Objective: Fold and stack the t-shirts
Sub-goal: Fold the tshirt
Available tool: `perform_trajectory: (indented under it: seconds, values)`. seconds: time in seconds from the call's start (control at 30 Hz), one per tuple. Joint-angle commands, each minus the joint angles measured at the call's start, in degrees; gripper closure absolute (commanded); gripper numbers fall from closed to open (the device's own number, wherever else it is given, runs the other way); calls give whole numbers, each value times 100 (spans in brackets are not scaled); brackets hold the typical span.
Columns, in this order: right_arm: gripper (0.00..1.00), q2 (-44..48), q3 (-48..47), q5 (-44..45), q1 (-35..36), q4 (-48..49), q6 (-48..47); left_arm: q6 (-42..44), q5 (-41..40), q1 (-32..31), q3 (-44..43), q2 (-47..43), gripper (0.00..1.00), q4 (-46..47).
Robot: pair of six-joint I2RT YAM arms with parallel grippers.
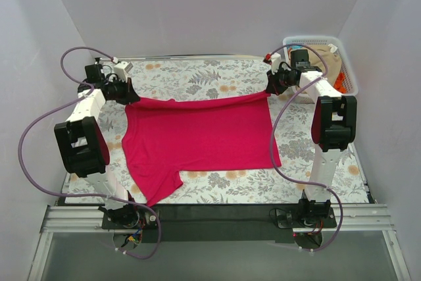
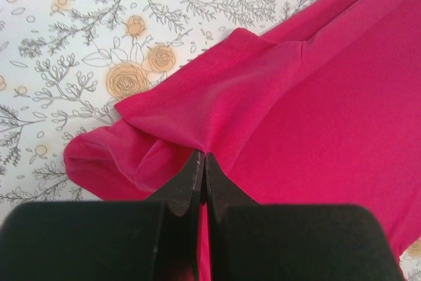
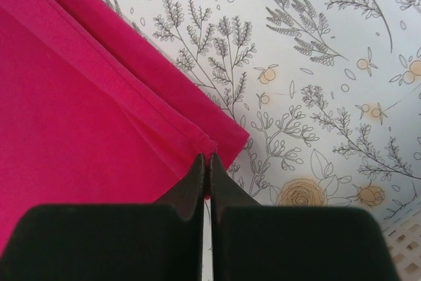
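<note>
The crimson-pink t-shirt (image 1: pixel 197 137) lies spread on the flowered table, one sleeve hanging toward the near left. My left gripper (image 1: pixel 129 94) is shut on its far left corner; the left wrist view shows the cloth (image 2: pixel 276 103) bunched between the jaws (image 2: pixel 202 160). My right gripper (image 1: pixel 270 87) is shut on the far right corner, the hem (image 3: pixel 99 97) pinched at the fingertips (image 3: pixel 206 157). The far edge is stretched between both grippers. A tan-beige shirt (image 1: pixel 330 65) and an orange one (image 1: pixel 339 81) lie in the basket.
The white lattice basket (image 1: pixel 348 64) stands at the far right corner of the table, close behind my right arm. White walls enclose the table on three sides. The flowered tablecloth (image 1: pixel 217 74) shows beyond the shirt's far edge.
</note>
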State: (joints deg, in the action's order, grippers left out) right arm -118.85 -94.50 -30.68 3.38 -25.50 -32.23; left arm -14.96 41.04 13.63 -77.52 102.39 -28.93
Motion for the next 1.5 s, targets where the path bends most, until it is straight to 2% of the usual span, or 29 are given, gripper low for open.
perform_trajectory:
  seconds: [0.0,0.23,0.63,1.0,1.1,1.13,1.23,1.4,1.47]
  values:
    - [99,397,151,-158,-39,-105,-266,195,-113,35,184,-377,100,-43]
    - [99,450,502,-184,-30,-131,-389,274,-316,43,386,-342,100,-60]
    - [99,266,555,0,-30,-227,-627,266,-570,43,975,-308,100,-131]
    - [98,318,687,27,-30,-509,-925,424,-764,43,922,-105,100,-306]
    - [85,388,818,35,-21,-588,-1092,520,-816,43,914,-79,99,-411]
    - [77,406,862,35,-13,-579,-1119,529,-843,43,905,-61,97,-455]
    - [74,459,951,97,-21,-606,-1216,652,-799,35,887,-26,92,-658]
    - [64,468,916,141,-21,-658,-1181,924,-869,-62,1036,-114,85,-842]
    - [61,494,828,132,-13,-720,-1154,969,-922,-71,1028,-131,78,-921]
